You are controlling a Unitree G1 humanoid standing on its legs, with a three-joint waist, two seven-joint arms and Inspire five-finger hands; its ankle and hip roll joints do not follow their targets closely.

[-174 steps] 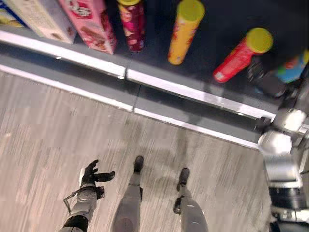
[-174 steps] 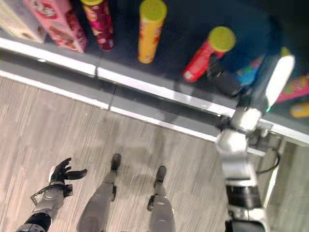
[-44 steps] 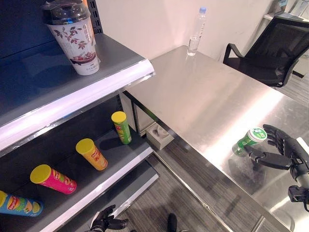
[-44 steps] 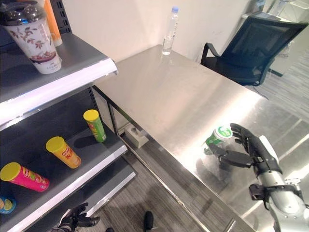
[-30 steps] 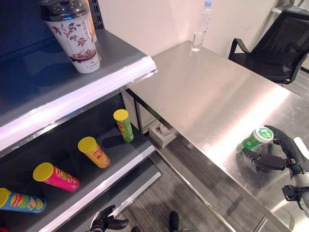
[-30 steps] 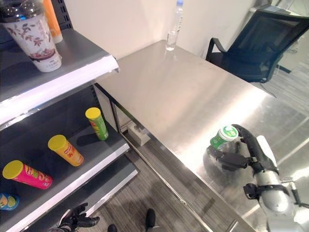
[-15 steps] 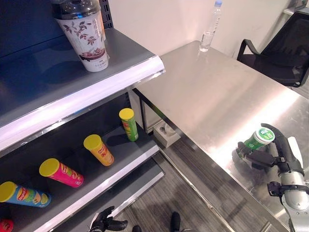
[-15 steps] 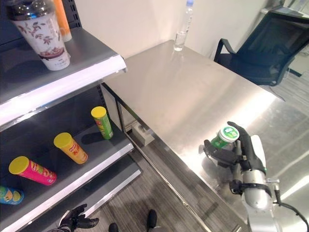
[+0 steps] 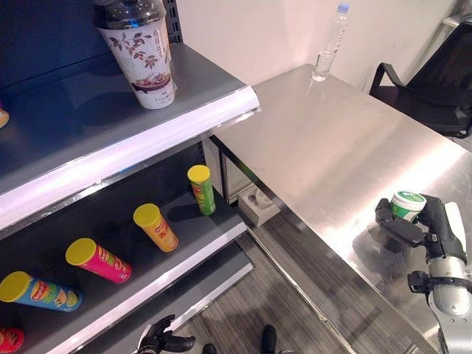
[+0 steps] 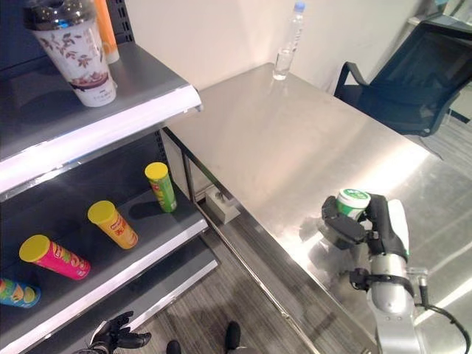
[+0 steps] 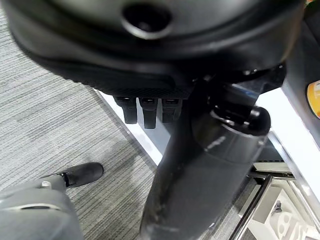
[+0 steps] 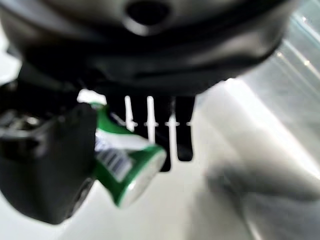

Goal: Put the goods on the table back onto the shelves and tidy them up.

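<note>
A small green can with a white lid point(image 9: 405, 203) is at the near right part of the steel table point(image 9: 332, 140). My right hand point(image 9: 436, 230) is shut on it, thumb across its front and fingers behind. The right wrist view shows the green can point(image 12: 122, 167) wedged between the thumb point(image 12: 45, 170) and the fingers point(image 12: 150, 132). My left hand point(image 10: 113, 335) hangs low over the floor in front of the shelves, open and holding nothing; the left wrist view shows the same open hand point(image 11: 200, 150).
The lower shelf point(image 9: 184, 258) holds a green tube point(image 9: 201, 189), an orange tube point(image 9: 156, 227), a pink tube point(image 9: 99, 260) and a blue tube point(image 9: 40, 291). A large cup point(image 9: 144, 51) stands on the upper shelf. A water bottle point(image 9: 330, 40) stands on the table's far end, and a black chair point(image 9: 435, 81) is past the table.
The camera turned from the shelf's floor edge toward the table. My right hand went from open beside the tilted green can to closed round it; the can now stands more upright.
</note>
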